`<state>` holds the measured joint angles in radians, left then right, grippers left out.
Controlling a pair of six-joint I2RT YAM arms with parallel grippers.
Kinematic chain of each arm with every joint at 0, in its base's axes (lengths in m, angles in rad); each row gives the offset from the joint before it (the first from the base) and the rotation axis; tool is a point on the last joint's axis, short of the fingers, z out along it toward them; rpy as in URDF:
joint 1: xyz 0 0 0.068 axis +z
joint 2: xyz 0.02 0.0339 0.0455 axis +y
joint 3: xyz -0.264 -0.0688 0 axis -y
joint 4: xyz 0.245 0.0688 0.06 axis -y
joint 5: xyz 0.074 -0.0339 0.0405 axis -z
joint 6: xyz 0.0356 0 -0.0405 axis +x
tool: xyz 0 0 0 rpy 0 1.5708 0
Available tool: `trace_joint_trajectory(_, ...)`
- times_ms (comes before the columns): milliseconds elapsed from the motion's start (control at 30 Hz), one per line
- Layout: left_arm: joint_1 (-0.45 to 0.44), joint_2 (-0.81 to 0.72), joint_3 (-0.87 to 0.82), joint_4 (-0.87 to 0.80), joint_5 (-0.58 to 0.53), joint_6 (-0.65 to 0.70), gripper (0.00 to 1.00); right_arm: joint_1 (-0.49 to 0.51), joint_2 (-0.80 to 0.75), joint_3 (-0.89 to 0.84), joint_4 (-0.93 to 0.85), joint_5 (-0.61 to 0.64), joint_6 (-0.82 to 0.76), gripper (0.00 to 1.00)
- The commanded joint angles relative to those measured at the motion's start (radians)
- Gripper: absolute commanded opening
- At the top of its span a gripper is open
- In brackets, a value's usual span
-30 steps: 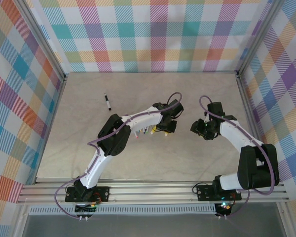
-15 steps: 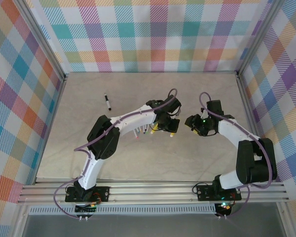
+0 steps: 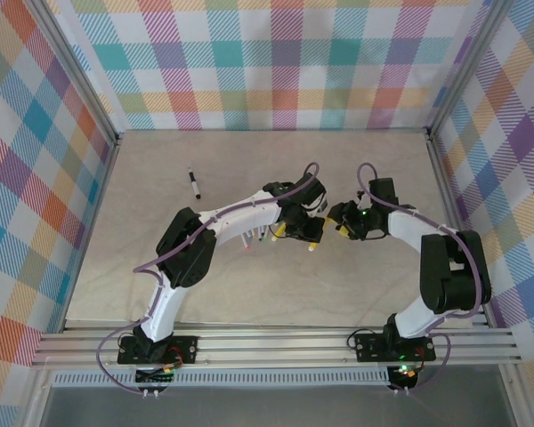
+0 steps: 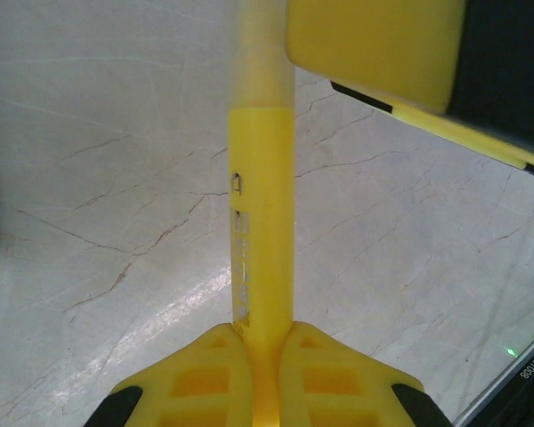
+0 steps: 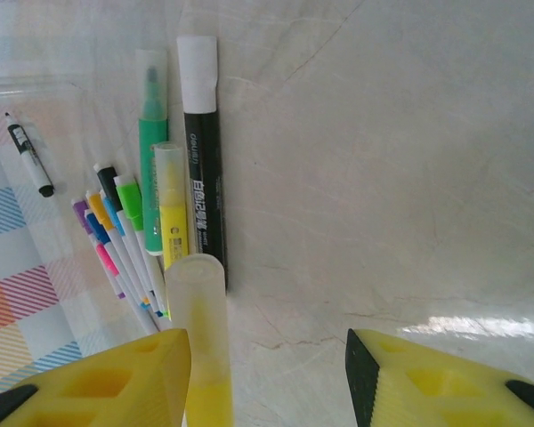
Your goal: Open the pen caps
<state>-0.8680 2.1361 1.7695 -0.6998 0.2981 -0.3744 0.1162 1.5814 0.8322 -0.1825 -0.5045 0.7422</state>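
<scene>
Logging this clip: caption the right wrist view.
Open right pincer straddling the frosted cap of a yellow pen, other pens lying beyond on marbled table.

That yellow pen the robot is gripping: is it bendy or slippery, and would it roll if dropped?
Probably stiff: the yellow pen juts straight out of the left pincer without sagging. Its barrel looks like smooth plastic, so it may slip when the cap is tugged. Being round, it would likely roll on the flat table if dropped.

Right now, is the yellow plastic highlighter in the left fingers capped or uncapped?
Capped: the translucent yellow cap sits on the yellow barrel in the left fingers.
</scene>
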Motion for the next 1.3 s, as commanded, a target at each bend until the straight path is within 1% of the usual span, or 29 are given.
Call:
trace_joint_trajectory(0,-0.01,-0.06,-0.013,0.008,0.025,0.005,0.0,0.0,0.013,0.033,0.055,-0.04,0.028,0.51)
trace_joint_trajectory(167,-0.012,-0.063,-0.015,0.007,0.033,0.011,0.0,0.008,0.041,0.047,0.066,-0.042,0.03,0.49)
trace_joint_trajectory(367,-0.011,-0.071,-0.012,-0.004,0.026,0.019,0.0,0.017,0.087,0.064,0.1,-0.073,0.045,0.47)
trace_joint_trajectory(433,-0.011,-0.069,-0.009,-0.008,0.026,0.022,0.0,0.022,0.103,0.073,0.095,-0.08,0.045,0.43)
trace_joint_trajectory(467,-0.011,-0.068,-0.005,-0.013,0.024,0.025,0.0,0.023,0.107,0.074,0.096,-0.08,0.045,0.39)
trace_joint_trajectory(500,-0.011,-0.067,-0.003,-0.016,0.023,0.027,0.0,0.023,0.109,0.076,0.097,-0.079,0.046,0.28)
trace_joint_trajectory(533,-0.012,-0.066,-0.001,-0.018,0.022,0.028,0.0,0.023,0.109,0.075,0.095,-0.078,0.046,0.12)
trace_joint_trajectory(567,-0.011,-0.064,-0.001,-0.019,0.021,0.027,0.0,0.023,0.106,0.075,0.096,-0.081,0.049,0.02)
trace_joint_trajectory(600,-0.012,-0.063,-0.002,-0.02,0.02,0.029,0.0,0.023,0.103,0.074,0.097,-0.081,0.052,0.0)
trace_joint_trajectory(700,-0.011,-0.046,0.008,-0.027,0.008,0.025,0.0,0.025,0.09,0.074,0.098,-0.087,0.057,0.0)
trace_joint_trajectory(733,-0.011,-0.034,0.016,-0.034,0.007,0.024,0.05,0.026,0.087,0.074,0.097,-0.089,0.06,0.0)
trace_joint_trajectory(800,-0.011,-0.013,0.029,-0.041,0.01,0.022,0.18,0.032,0.081,0.079,0.096,-0.092,0.06,0.0)
trace_joint_trajectory(867,-0.012,0.001,0.033,-0.035,0.013,0.018,0.23,0.039,0.075,0.081,0.093,-0.092,0.062,0.0)
trace_joint_trajectory(933,-0.011,0.012,0.04,-0.032,0.01,0.013,0.24,0.043,0.068,0.084,0.093,-0.092,0.065,0.0)
trace_joint_trajectory(1100,-0.012,0.026,0.048,-0.041,0.001,0.012,0.21,0.045,0.066,0.084,0.089,-0.09,0.065,0.0)
trace_joint_trajectory(1200,-0.011,0.033,0.048,-0.044,0.003,0.014,0.15,0.045,0.063,0.085,0.101,-0.1,0.078,0.0)
trace_joint_trajectory(1267,-0.011,0.037,0.047,-0.045,0.003,0.013,0.14,0.045,0.061,0.094,0.093,-0.095,0.079,0.0)
